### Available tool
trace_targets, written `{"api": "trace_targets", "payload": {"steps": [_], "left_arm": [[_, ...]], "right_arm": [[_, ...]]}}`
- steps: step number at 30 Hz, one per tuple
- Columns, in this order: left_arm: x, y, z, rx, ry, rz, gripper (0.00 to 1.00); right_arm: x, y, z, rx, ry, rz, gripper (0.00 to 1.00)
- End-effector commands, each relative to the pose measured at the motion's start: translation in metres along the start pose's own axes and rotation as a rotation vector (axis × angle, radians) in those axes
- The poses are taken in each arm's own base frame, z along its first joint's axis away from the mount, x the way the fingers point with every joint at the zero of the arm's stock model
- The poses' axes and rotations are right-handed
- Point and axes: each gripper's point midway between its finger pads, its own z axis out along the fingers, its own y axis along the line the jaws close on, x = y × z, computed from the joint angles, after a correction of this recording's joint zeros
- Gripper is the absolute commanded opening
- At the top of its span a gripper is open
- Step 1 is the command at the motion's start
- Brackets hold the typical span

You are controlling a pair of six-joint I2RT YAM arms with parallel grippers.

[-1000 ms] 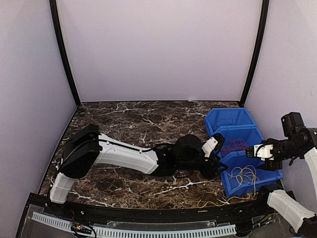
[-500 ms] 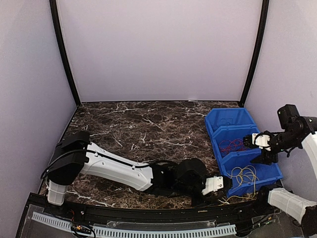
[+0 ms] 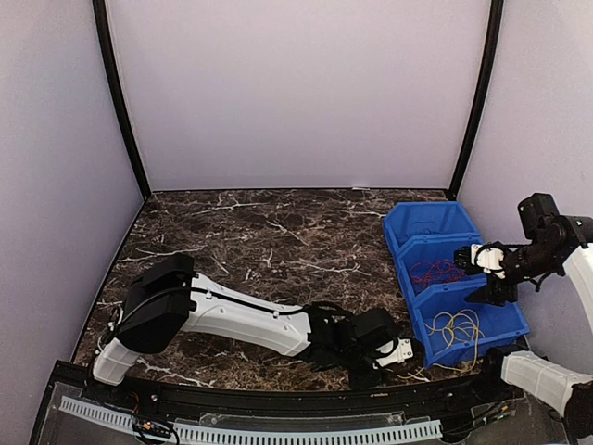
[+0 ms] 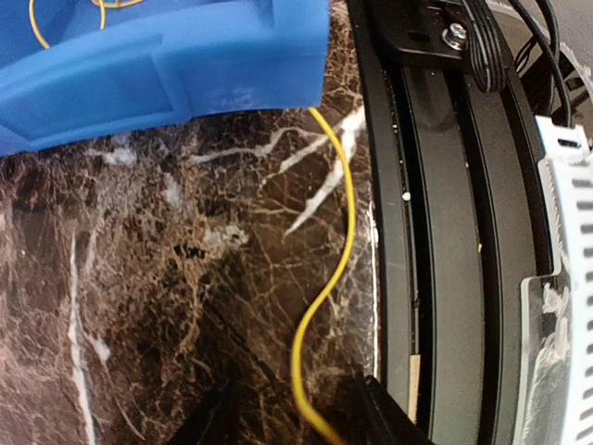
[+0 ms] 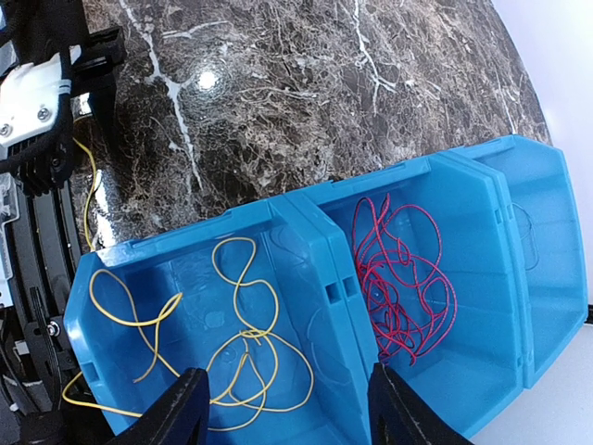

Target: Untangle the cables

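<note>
Yellow cables (image 3: 454, 326) lie as loose loops in the nearest blue bin (image 3: 428, 345). A red cable (image 3: 435, 273) is coiled in the middle bin. In the left wrist view one yellow strand (image 4: 338, 250) comes out under the bin (image 4: 157, 74), runs across the marble and passes between the open jaws of my left gripper (image 4: 296, 428). That gripper (image 3: 406, 353) lies low by the bin's near corner. My right gripper (image 3: 479, 275) hovers open and empty above the bins; its wrist view shows the yellow loops (image 5: 243, 343) and the red coil (image 5: 398, 278) below it (image 5: 289, 413).
A third blue bin (image 3: 422, 221) at the back holds a thin dark cable. The black frame at the table's front edge (image 4: 435, 232) runs close beside my left gripper. The left arm (image 3: 250, 320) stretches along the front of the marble table.
My left gripper swung from beside the middle bin down to the front edge, then drew back a little to the left. My right gripper moved back and up over the bins.
</note>
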Motion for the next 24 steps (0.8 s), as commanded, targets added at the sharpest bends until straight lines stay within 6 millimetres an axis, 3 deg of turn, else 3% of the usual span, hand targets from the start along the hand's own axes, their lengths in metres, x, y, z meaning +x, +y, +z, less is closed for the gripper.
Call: {"api": "trace_targets", "payload": {"steps": [1,5,7,12,18,24], "left_arm": [[0.000,-0.001,-0.003,-0.001,0.045,-0.023,0.36],[-0.005,-0.001,-0.007,0.003,0.042,-0.008,0.06],[-0.012,0.001,-0.010,-0.005,0.022,0.000,0.00],[-0.063,0.015,-0.035,-0.080,-0.149,0.037,0.00],[-0.151,0.037,-0.107,-0.167,-0.465,0.043,0.00],[-0.207,0.063,-0.169,-0.279,-0.737,-0.014,0.00]], "right_arm": [[-0.005,-0.010,-0.004,0.035,-0.017,-0.006,0.60],[-0.005,-0.013,-0.005,0.046,-0.012,-0.003,0.59],[-0.007,-0.019,-0.006,0.067,-0.018,0.015,0.58],[-0.017,-0.053,-0.016,0.171,-0.040,0.117,0.52],[-0.038,-0.104,-0.039,0.294,-0.096,0.227,0.53],[-0.061,-0.145,-0.075,0.446,-0.176,0.300,0.57]]}}
